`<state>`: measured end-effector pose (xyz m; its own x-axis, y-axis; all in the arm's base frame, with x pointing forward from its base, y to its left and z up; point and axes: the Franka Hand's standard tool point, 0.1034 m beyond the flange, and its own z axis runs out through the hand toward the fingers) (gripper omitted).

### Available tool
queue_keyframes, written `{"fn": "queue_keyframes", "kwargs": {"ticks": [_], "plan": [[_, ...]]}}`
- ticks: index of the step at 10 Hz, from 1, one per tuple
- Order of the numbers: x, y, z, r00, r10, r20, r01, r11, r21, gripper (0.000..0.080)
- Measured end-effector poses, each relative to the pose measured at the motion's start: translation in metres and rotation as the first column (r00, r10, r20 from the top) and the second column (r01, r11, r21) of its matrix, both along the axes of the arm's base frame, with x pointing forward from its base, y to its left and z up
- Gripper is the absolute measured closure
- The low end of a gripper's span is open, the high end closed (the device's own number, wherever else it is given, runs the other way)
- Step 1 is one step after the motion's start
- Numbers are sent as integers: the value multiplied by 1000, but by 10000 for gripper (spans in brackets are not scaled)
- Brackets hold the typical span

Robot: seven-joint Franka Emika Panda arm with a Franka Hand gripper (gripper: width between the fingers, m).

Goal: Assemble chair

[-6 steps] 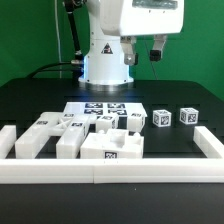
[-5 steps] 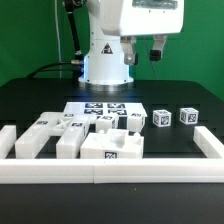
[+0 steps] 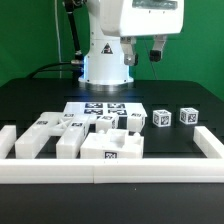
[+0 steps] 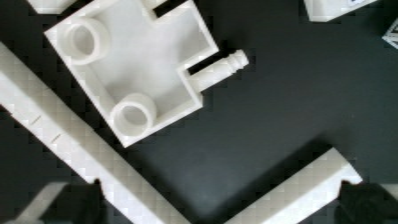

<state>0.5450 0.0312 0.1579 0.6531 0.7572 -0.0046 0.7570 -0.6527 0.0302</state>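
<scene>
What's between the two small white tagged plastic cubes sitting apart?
Nothing: in the exterior view, only bare black table separates one small white cube from the other cube.

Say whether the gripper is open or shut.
Open. In the exterior view the gripper shows its two fingers well apart, with nothing held between them.

There are two small cubes (image 3: 162,118) (image 3: 188,116), two long bars (image 3: 33,138) (image 3: 68,138) and one square plate (image 3: 112,148).

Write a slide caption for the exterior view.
Arm raised over a black table; loose chair plate, bars and two cubes lie near white rails.
</scene>
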Motion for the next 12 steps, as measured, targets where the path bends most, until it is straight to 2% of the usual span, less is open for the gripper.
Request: {"fn": "queue_keyframes", "kwargs": {"ticks": [1,3,5,6,8,10,12], "plan": [[0,0,-1,999,-37,-4,37,999,1,150],[3,-1,-13,987,-158,-27,158,987,1,150],[8,-2,-31,968,-251,-3,251,968,15,150],[11,-4,-36,959,-285,1,285,958,22,150],[24,-3,-37,953,-291,81,287,956,57,150],[21,0,-39,903,-426,61,422,904,69,150],[20,2,-39,804,-594,41,589,803,94,150]]}}
